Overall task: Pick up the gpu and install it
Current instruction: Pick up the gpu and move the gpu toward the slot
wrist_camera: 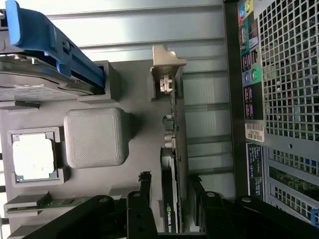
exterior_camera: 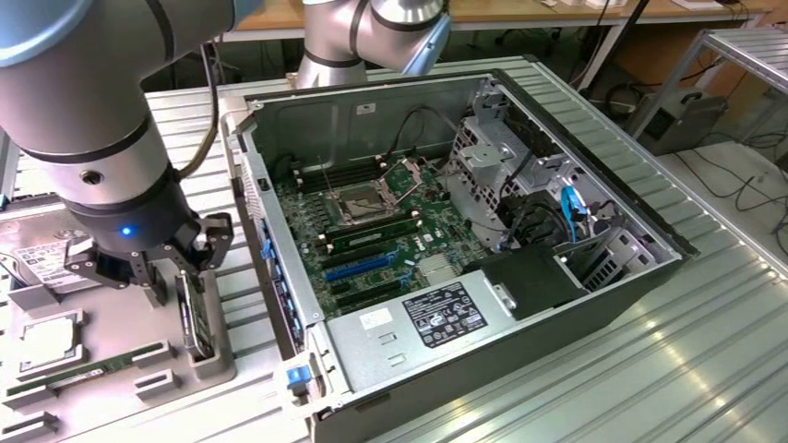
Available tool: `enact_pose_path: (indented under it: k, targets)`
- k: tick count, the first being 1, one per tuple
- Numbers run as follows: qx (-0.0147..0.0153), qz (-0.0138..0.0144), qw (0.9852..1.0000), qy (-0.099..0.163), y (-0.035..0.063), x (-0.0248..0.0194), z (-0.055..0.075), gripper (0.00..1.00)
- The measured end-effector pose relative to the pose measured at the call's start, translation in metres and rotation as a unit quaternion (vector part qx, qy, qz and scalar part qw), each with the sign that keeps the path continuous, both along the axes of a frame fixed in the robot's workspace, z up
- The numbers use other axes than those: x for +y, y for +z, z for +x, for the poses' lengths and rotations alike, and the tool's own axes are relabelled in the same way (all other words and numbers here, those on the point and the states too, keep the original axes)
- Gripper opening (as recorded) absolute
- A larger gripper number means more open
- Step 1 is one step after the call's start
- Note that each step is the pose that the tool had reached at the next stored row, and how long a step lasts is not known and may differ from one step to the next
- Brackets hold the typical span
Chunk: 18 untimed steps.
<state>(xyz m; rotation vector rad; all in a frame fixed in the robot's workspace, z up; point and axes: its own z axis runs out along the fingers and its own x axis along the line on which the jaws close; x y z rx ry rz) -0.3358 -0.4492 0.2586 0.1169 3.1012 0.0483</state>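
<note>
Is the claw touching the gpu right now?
Cannot tell. In the wrist view the open gripper straddles the gpu; one finger sits too close to judge.

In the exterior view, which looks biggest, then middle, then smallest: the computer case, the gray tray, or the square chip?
Biggest: computer case.
Middle: gray tray, partly cut off by the picture's edge.
Smallest: square chip on the tray.

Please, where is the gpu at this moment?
The gpu stands on edge in the grey tray at the exterior view's left, beside the open computer case, right under the open claw.
</note>
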Motion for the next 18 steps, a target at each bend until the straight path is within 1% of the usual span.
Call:
enact_pose_path:
  k: [2, 4, 7, 11, 16, 17, 18]
  targets:
    - [0.0, 0.0, 1.0, 0.0, -0.0041, 0.0002, 0.0, 0.42]
    - [-0.0001, -0.0001, 1.0, 0.0, -0.0076, 0.0014, 0.0, 0.42]
    - [0.0, -0.0005, 1.0, 0.0, -0.0082, 0.0017, 0.0, 0.42]
    - [-0.0005, -0.0005, 1.0, 0.0, -0.0109, 0.0022, 0.0, 0.42]
    - [-0.0004, -0.0008, 1.0, 0.0, -0.0133, 0.0022, 0.0, 0.42]
    - [-0.0005, -0.0007, 1.0, 0.0, -0.0134, 0.0022, 0.0, 0.34]
    - [-0.0005, -0.0007, 1.0, 0.0, -0.0134, 0.0022, 0.0, 0.34]
